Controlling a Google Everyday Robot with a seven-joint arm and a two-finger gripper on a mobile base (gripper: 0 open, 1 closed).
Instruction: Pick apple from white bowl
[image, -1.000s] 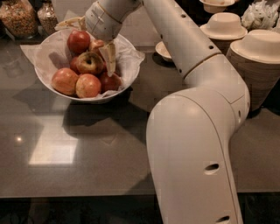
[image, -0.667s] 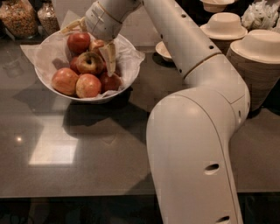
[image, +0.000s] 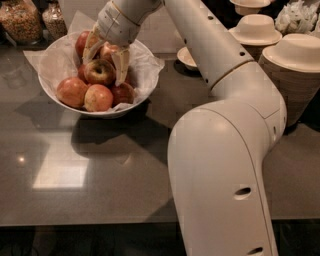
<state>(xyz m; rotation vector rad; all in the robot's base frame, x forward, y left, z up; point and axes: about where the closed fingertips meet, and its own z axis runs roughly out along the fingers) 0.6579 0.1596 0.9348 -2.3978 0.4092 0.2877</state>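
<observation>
The white bowl (image: 49, 92), lined with crinkled white paper, stands at the back left of the dark table and holds several apples. My gripper (image: 106, 60) reaches down into it from above. Its fingers are apart: one finger (image: 91, 46) is at the left and the other finger (image: 122, 65) at the right. A pale apple with a red blush (image: 109, 52) sits between them, high in the pile. I cannot tell whether the fingers touch it. A yellowish-red apple (image: 100, 71) lies just below the gripper. Redder apples (image: 72, 91) lie at the bowl's front.
Stacks of beige disposable bowls (image: 295, 60) stand at the back right. A small bowl (image: 187, 57) sits behind my arm. Glass jars (image: 20, 20) stand at the back left. My large white arm (image: 225, 150) covers the right half of the table (image: 100, 180).
The gripper has shifted only slightly inside the bowl. The apples have moved slightly to the left.
</observation>
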